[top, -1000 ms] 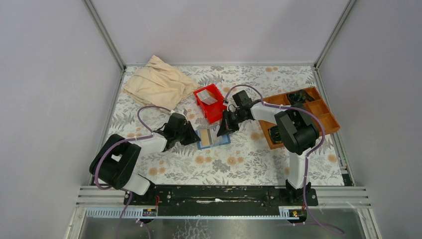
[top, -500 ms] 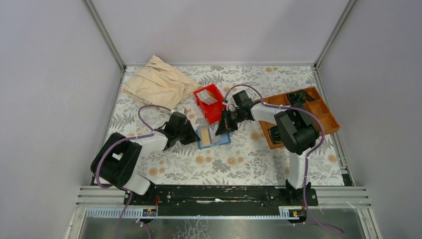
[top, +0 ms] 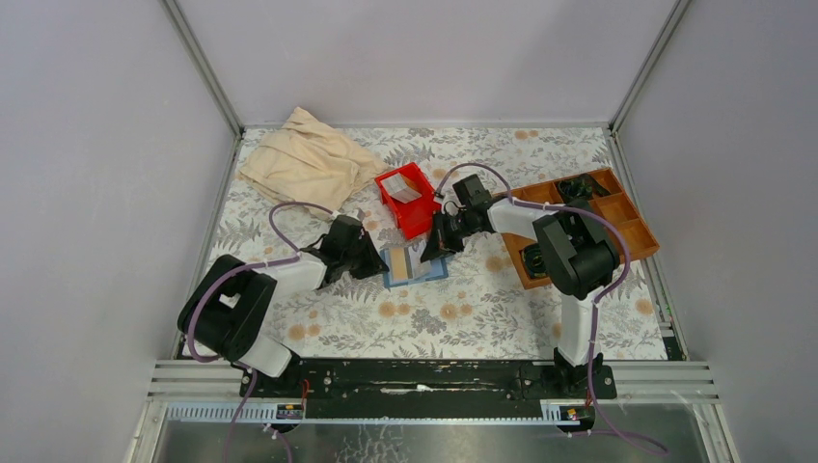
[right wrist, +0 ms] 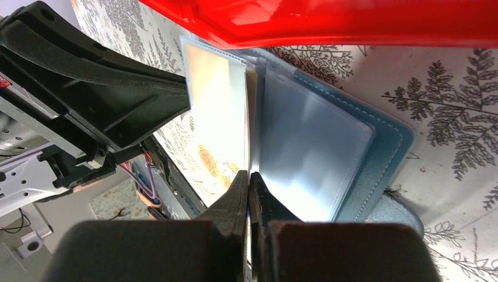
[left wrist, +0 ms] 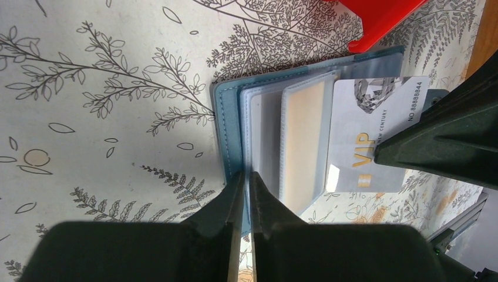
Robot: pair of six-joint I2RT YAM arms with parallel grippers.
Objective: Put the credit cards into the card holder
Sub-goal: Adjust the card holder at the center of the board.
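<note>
Silver card [left wrist: 376,135] seemingly half inside card holder [left wrist: 226,117].

Left arm [top: 289,278] and right arm [top: 576,253] — black joints, white links, purple cables.

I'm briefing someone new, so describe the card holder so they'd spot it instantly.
Find the red bin mid-table. On its near side, between the left tool and right tool, lies the card holder: the only teal-blue thing, an open wallet with clear sleeves.
</note>
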